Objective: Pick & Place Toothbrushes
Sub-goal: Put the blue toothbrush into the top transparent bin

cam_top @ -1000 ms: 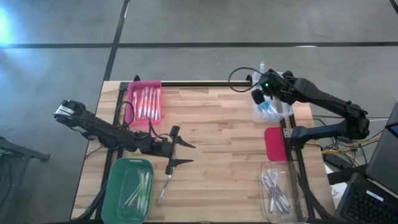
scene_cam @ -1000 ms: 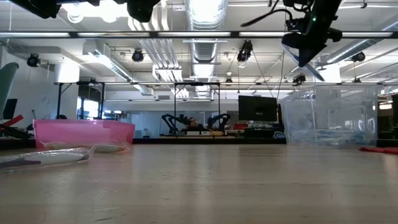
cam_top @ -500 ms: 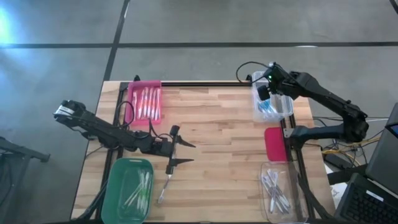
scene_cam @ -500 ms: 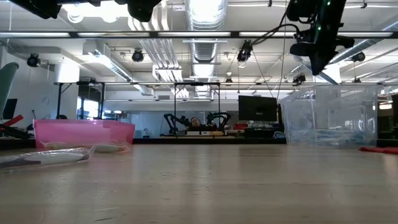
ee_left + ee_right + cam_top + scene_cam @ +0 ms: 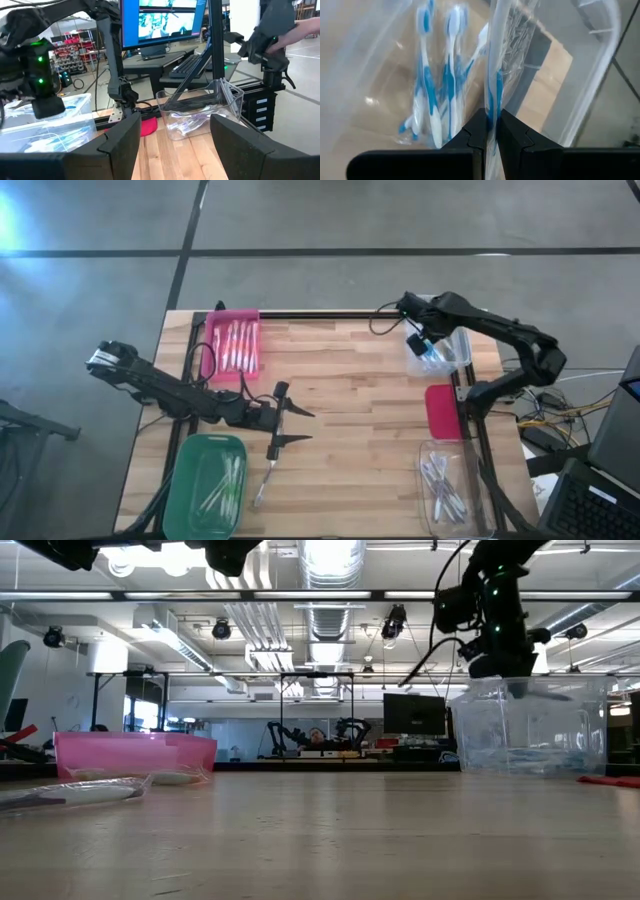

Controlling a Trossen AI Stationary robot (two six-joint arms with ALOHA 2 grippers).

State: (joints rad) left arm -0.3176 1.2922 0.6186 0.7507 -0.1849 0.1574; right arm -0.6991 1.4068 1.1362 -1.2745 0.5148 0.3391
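High view shows the wooden table [image 5: 340, 400] with four bins on it: a pink bin [image 5: 233, 345] at the far left holding pink toothbrushes [image 5: 238, 340], a green bin [image 5: 205, 486] at the near left holding pale toothbrushes [image 5: 222, 486], a clear bin [image 5: 437, 350] at the far right holding blue toothbrushes [image 5: 432, 100], and another clear bin [image 5: 447, 489] at the near right with more toothbrushes [image 5: 440, 485] inside. A flat pink lid [image 5: 441, 411] lies between the two clear bins. The left arm reaches across the near left part of the table, and the left gripper [image 5: 292, 426] hangs over a loose wrapped toothbrush on the wood just right of the green bin, its fingers [image 5: 120, 145] spread wide with nothing between them. Another loose toothbrush [image 5: 265, 482] lies on the wood just near of that gripper, beside the green bin. The right arm bends over the far right corner, and the right gripper [image 5: 491, 135] sits just above the far clear bin, its fingers pinched tight on a wrapped blue toothbrush [image 5: 496, 95] that hangs over the blue ones lying in the bin.
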